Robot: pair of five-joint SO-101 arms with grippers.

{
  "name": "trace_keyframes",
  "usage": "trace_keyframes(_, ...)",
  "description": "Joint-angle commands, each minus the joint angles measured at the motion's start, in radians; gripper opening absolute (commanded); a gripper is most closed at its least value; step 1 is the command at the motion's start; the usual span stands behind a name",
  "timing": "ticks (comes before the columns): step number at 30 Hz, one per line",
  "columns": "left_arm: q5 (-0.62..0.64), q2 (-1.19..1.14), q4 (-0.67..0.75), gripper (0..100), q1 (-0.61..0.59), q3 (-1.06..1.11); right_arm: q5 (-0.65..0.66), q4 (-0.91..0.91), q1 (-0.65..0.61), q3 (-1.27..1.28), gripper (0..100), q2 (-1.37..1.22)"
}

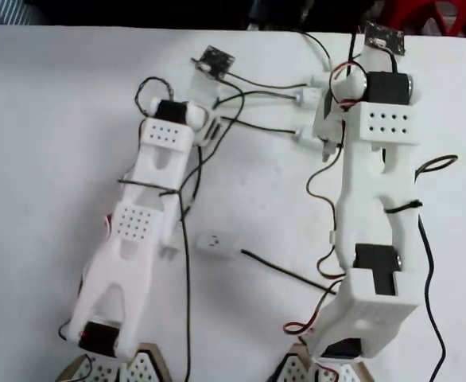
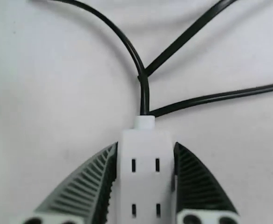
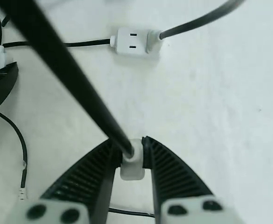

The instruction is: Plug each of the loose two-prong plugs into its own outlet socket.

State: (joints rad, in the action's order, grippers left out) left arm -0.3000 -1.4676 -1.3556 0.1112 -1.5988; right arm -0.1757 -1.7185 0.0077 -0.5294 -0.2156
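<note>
In the left wrist view my left gripper (image 2: 145, 186) is shut on a white outlet socket block (image 2: 145, 172). The block shows two pairs of slots and a black cable leaves its far end. My right gripper (image 3: 133, 161) is shut on a small white plug (image 3: 132, 167), whose black cable (image 3: 57, 60) runs away across the view; its prongs are hidden. Beyond it lies another white socket piece (image 3: 132, 41) with two slots and a connector joined at one end. From above, the left gripper (image 1: 207, 129) and right gripper (image 1: 319, 137) sit near the table's far middle.
A loose white connector (image 1: 215, 243) with a black cable lies between the two arms. Two more white connectors (image 1: 304, 97) lie by the right gripper. Black cables (image 1: 253, 99) cross between the grippers. The left finger (image 3: 1, 81) shows in the right wrist view. White table (image 1: 50, 119) lies open at left.
</note>
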Motion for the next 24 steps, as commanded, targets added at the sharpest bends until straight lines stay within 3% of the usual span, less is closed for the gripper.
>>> trace_keyframes(1,-0.112,0.01,-0.069,5,-0.077,-0.046,0.011,0.012,0.008,-0.009,1.7,0.058)
trace_keyframes(7,-0.298,0.104,-0.321,11,-0.076,-0.074,0.012,0.01,0.008,-0.011,1.7,0.059)
trace_keyframes(11,-0.325,0.211,-0.425,12,-0.082,-0.074,0.012,0.008,0.007,-0.012,1.7,0.061)
trace_keyframes(24,-0.353,0.352,-0.436,12,-0.182,0.002,0.08,0.015,-0.041,0.123,1.7,0.208)
